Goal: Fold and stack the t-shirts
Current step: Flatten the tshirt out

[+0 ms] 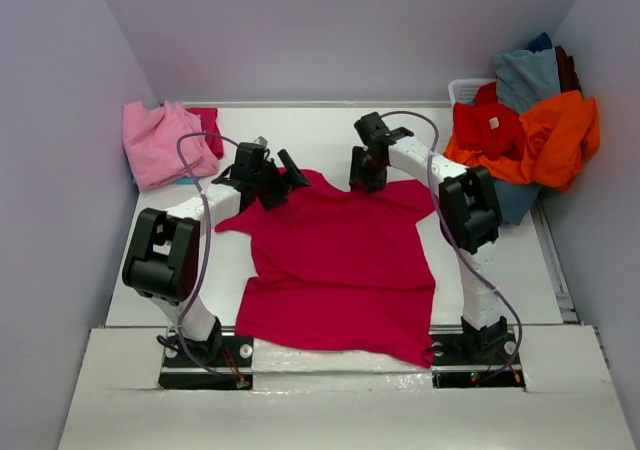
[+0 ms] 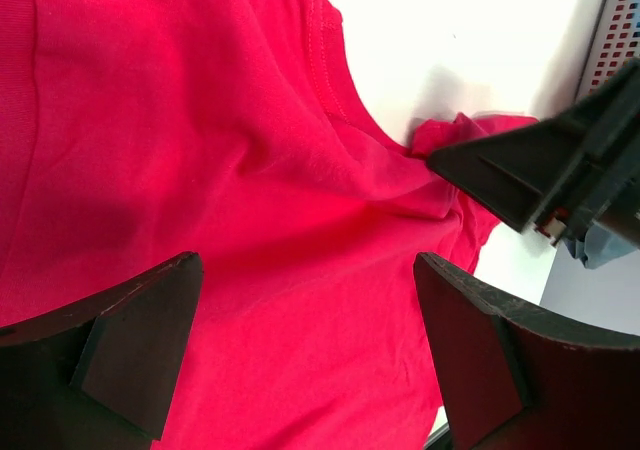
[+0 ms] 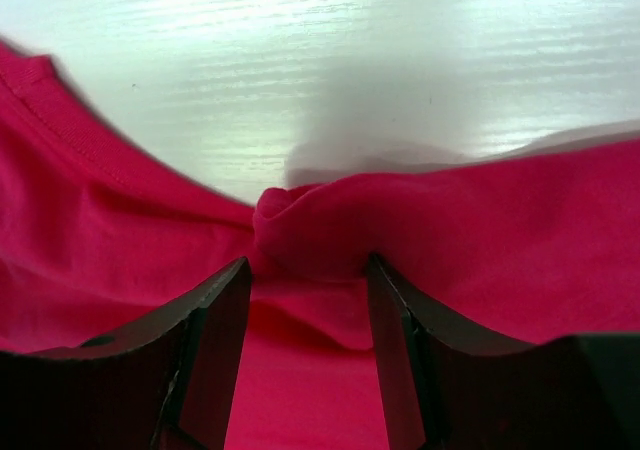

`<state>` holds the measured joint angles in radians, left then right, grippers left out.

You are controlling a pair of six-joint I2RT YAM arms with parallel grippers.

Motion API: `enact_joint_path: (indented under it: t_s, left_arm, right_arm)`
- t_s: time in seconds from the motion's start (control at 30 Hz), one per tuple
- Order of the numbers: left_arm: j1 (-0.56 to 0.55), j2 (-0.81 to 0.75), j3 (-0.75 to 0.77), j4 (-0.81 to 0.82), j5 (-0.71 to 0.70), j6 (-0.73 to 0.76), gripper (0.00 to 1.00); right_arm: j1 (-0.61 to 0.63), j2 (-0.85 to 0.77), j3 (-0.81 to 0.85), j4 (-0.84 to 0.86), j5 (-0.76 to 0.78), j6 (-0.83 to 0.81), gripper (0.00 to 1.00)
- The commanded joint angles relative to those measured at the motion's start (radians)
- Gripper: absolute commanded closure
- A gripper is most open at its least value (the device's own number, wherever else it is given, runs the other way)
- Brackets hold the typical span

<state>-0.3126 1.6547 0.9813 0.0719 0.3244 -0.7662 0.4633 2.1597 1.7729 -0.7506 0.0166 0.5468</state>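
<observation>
While the crimson shirt lies spread flat mid-table, on a white wood-grain table w/ plain pale walls round it, the right gripper is open around a fold by the collar. The left gripper hangs wide open over a shoulder. A pink shirt sits in the far-left corner.

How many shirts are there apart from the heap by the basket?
3 that show: the crimson shirt spread flat between the arms, the light pink shirt bunched at the far left corner, and a magenta shirt tucked behind it. Others may be hidden underneath.
</observation>
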Motion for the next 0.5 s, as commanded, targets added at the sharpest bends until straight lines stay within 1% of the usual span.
enact_joint_path:
  t_s: [0.0, 0.07, 0.2, 0.27, 0.3, 0.4, 0.47]
  left_arm:
    - [0.003, -0.006, 0.005, 0.042, 0.022, 0.01, 0.01]
    - [0.003, -0.006, 0.0, 0.046, 0.027, 0.008, 0.01]
    - [0.003, -0.006, -0.004, 0.045, 0.025, 0.013, 0.01]
    - [0.003, -0.004, -0.009, 0.045, 0.022, 0.015, 0.01]
    - [0.003, -0.003, -0.012, 0.045, 0.022, 0.015, 0.01]
    - [0.003, 0.008, -0.024, 0.055, 0.031, 0.007, 0.01]
    - [0.003, 0.014, -0.032, 0.065, 0.039, 0.002, 0.01]
  right_arm:
    - [-0.008, 0.06, 0.101, -0.042, 0.014, -0.015, 0.45]
    - [-0.008, 0.08, 0.143, -0.061, 0.016, -0.016, 0.46]
    - [-0.008, 0.115, 0.187, -0.078, 0.017, -0.018, 0.63]
    - [-0.008, 0.117, 0.194, -0.081, 0.02, -0.015, 0.75]
    - [-0.008, 0.115, 0.194, -0.081, 0.02, -0.016, 0.77]
    - [-0.008, 0.104, 0.192, -0.089, 0.037, -0.016, 0.89]
    - [-0.008, 0.094, 0.184, -0.093, 0.048, -0.019, 0.91]
